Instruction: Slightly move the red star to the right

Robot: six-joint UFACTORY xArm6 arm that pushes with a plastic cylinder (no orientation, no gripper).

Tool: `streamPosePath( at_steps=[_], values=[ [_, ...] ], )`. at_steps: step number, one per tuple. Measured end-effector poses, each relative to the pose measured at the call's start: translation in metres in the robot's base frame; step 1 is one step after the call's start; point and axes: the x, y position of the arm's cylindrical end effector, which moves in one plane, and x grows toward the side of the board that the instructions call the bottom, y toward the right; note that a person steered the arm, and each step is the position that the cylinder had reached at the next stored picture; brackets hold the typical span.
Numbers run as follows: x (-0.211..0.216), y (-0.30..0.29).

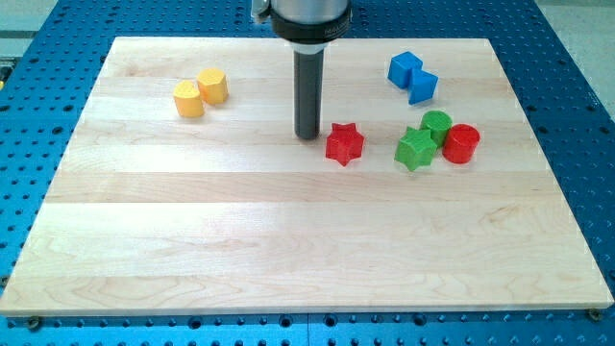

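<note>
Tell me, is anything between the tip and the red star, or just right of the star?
Nothing sits between my tip and the red star; the tip is just to its left. To the right, a green star lies after a bare gap, so a slight push looks clear.

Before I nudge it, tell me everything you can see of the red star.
The red star is a small, chunky, solid-red block with short blunt points, matte like painted wood or plastic. It lies flat on the wooden board, a little above the middle. My tip stands close by on the view's left; they do not touch. The green star lies apart on the view's right.
</note>
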Motion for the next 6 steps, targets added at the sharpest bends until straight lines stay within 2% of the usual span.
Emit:
streamPosePath(
  at_steps=[1, 2, 3, 4, 6],
  values=[
    [0.017, 0.054],
    [0.017, 0.085],
    [0.025, 0.041],
    [0.056, 0.054],
    [0.040, 0.096]
  ],
)
